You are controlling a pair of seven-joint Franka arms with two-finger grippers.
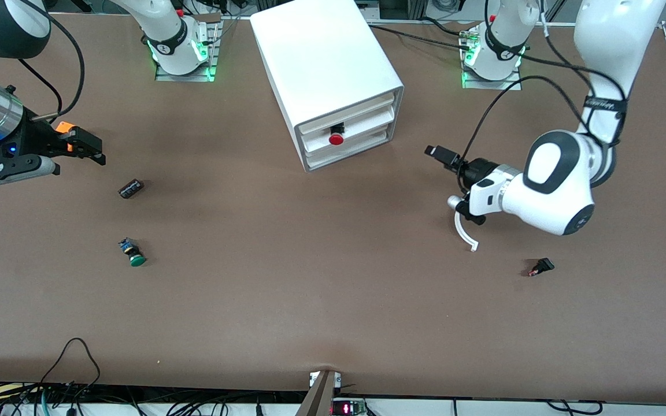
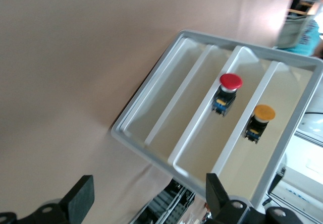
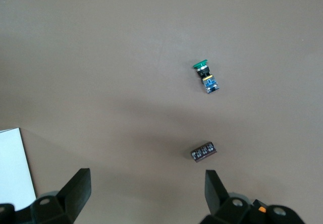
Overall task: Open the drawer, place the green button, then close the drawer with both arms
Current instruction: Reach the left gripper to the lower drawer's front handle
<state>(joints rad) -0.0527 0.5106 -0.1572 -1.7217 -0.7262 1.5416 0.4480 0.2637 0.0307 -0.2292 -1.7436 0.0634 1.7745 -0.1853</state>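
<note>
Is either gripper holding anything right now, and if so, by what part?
Nothing is held. The left gripper is open beside the cabinet; the right gripper is open above the table, with the green button lying untouched.

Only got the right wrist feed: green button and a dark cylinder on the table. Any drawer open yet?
Observer: No. The cabinet stands farther from the front camera than the green button, and none of its drawers looks pulled out.
Operator: Left arm?
Observer: The left pincer is open and empty, in the air toward the left arm's end of the table, facing the cabinet's front, where a red-capped button sits at the middle level.
</note>
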